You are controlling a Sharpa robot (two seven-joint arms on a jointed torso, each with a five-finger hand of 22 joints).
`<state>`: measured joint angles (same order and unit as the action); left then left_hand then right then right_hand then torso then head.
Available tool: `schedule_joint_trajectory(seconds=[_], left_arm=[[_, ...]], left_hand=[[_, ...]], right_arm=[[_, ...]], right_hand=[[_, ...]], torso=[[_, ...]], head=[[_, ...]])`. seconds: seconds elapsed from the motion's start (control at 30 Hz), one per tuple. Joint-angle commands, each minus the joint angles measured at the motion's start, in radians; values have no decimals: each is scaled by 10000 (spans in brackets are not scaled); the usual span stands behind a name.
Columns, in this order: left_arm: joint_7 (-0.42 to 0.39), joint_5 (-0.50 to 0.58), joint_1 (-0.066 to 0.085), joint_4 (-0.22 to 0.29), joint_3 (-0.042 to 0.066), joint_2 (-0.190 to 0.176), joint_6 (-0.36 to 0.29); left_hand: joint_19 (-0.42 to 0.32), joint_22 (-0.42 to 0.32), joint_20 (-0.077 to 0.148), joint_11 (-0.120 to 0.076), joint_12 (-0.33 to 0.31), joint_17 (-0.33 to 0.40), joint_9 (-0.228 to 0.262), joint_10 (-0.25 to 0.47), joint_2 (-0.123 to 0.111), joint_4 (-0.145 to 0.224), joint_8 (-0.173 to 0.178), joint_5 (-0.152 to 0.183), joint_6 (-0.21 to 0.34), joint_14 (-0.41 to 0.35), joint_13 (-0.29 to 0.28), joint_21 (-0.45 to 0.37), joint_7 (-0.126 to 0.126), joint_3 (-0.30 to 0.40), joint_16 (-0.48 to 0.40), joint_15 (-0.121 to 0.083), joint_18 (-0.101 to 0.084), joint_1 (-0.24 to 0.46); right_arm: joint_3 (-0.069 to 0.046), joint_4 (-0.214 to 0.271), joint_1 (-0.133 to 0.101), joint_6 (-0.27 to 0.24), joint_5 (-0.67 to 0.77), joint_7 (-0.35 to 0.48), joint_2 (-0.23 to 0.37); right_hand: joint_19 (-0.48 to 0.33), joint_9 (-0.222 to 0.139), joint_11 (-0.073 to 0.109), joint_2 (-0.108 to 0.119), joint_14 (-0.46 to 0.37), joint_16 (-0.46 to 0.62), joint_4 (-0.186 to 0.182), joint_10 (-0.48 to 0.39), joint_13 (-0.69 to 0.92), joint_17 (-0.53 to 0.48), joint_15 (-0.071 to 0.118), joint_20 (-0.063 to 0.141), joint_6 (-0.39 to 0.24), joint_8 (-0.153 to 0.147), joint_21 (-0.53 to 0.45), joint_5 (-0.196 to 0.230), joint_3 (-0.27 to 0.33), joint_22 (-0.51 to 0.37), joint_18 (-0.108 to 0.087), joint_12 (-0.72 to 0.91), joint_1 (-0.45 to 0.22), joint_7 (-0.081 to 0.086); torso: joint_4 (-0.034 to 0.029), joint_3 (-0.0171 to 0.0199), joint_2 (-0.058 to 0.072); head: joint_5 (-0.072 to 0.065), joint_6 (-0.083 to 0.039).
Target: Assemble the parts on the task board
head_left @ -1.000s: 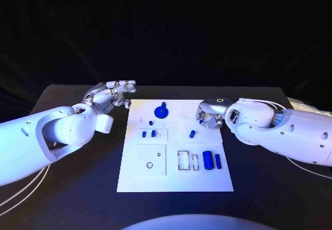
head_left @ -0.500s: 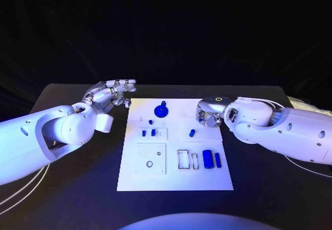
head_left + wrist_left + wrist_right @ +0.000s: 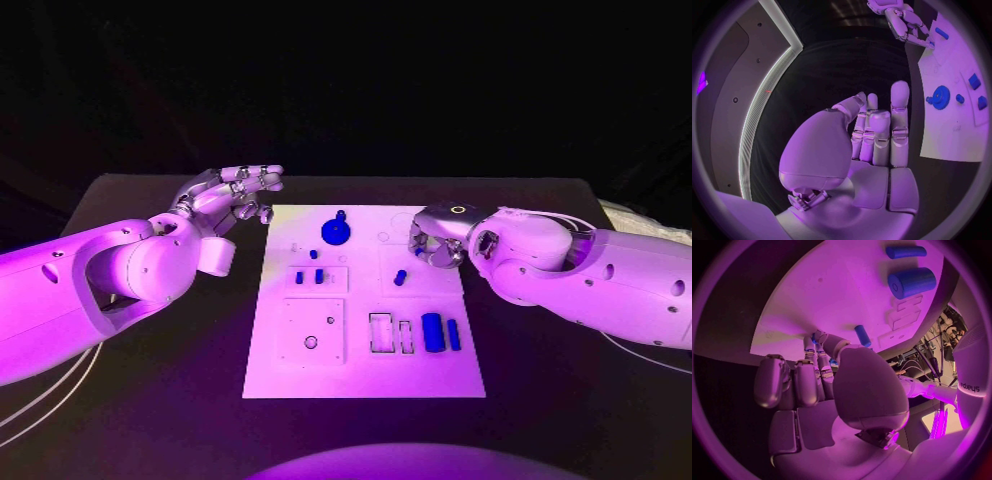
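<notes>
The white task board (image 3: 361, 372) lies mid-table. On it are a blue gear (image 3: 335, 232), two small blue pegs (image 3: 309, 278), another peg (image 3: 400, 278), and a thick blue cylinder (image 3: 433, 331) beside a thin one (image 3: 453, 335). My right hand (image 3: 437, 243) hovers over the board's upper right edge with its fingers curled in. In the right wrist view a sliver of a small blue part (image 3: 834, 361) shows pinched between thumb and fingers, near the peg (image 3: 862, 335). My left hand (image 3: 231, 195) is off the board's upper left corner, its fingers (image 3: 879, 130) extended and holding nothing.
The board has rectangular recesses (image 3: 385, 333) and a raised square plate with holes (image 3: 315, 331). Black table (image 3: 173, 380) surrounds the board on all sides. In the left wrist view the gear (image 3: 941, 96) and the right hand (image 3: 904, 20) also appear.
</notes>
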<state>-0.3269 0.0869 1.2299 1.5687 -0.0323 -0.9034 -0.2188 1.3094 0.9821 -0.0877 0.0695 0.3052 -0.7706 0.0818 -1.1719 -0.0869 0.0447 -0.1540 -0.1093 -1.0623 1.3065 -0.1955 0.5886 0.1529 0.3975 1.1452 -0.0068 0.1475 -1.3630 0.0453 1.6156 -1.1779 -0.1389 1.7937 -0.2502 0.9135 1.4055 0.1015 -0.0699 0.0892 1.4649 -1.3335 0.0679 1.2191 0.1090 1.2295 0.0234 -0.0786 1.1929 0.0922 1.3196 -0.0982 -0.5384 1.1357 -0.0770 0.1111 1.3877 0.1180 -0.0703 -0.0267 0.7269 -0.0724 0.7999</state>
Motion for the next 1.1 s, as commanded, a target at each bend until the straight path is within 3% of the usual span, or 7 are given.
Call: schedule_joint_trajectory(seconds=[0.03, 0.33, 0.6, 0.87, 1.1], left_arm=[[-65, -52, 0, 29, 5, 8, 134], [-53, -53, -1, 24, 4, 22, 141], [-37, -53, -7, 16, 4, 33, 158], [-42, -53, -17, 41, 4, 55, 184], [-40, -53, -19, 138, 4, 68, 207]], left_hand=[[-58, -15, -16, -3, 28, 8, -9, 50, 33, 1, -54, -56, 52, -72, -17, -28, -15, -59, -46, -30, 181, -92], [-59, -16, -16, -2, 31, 11, -9, 53, 34, 3, -54, -57, 54, -74, -18, -29, -14, -59, -47, -30, 181, -94], [-72, -31, -19, 8, 56, 27, -16, 85, 35, 16, -49, -57, 78, -85, -30, -53, -2, -74, -48, -25, 186, -109], [-72, -31, -19, 8, 56, 27, -16, 85, 35, 16, -49, -57, 78, -85, -30, -53, -2, -74, -48, -25, 186, -109], [-76, -30, -22, 13, 71, 34, -20, 103, 44, 19, -47, -58, 92, -90, -37, -51, 4, -79, -47, -21, 185, -116]], right_arm=[[-12, 229, -17, -330, 38, -104, 115], [-79, 612, -244, -515, -141, -194, 517], [-105, 1334, -311, -644, -195, -182, 682], [-105, 2247, -154, -668, -413, 28, 176], [-61, 2410, 186, -564, -485, 183, -499]], right_hand=[[25, 12, 166, -22, 487, -63, 55, 225, 10, 11, 51, 13, 63, 42, 60, -48, -30, 18, -91, 10, 158, -4], [29, 14, 160, -14, 488, -65, 61, 222, 4, 14, 50, 16, 59, 36, 66, -46, -39, 26, -89, -3, 151, 4], [33, 17, 153, 1, 489, -72, 79, 219, -7, 21, 46, 20, 54, 25, 71, -47, -56, 34, -88, -25, 147, 15], [33, 20, 135, 9, 491, -82, 116, 211, -28, 33, 37, 26, 36, -2, 71, -65, -108, 30, -88, -69, 154, 41], [32, 22, 123, 11, 491, -87, 140, 209, -41, 37, 29, 28, 22, -21, 71, -82, -142, 28, -88, -96, 156, 57]], torso=[[8, -6, -8], [7, -9, -7], [-4, -8, -4], [-5, -28, -9], [-3, -46, -8]], head=[[-17, -8], [-45, -9], [-12, 1], [128, 29], [348, 103]])
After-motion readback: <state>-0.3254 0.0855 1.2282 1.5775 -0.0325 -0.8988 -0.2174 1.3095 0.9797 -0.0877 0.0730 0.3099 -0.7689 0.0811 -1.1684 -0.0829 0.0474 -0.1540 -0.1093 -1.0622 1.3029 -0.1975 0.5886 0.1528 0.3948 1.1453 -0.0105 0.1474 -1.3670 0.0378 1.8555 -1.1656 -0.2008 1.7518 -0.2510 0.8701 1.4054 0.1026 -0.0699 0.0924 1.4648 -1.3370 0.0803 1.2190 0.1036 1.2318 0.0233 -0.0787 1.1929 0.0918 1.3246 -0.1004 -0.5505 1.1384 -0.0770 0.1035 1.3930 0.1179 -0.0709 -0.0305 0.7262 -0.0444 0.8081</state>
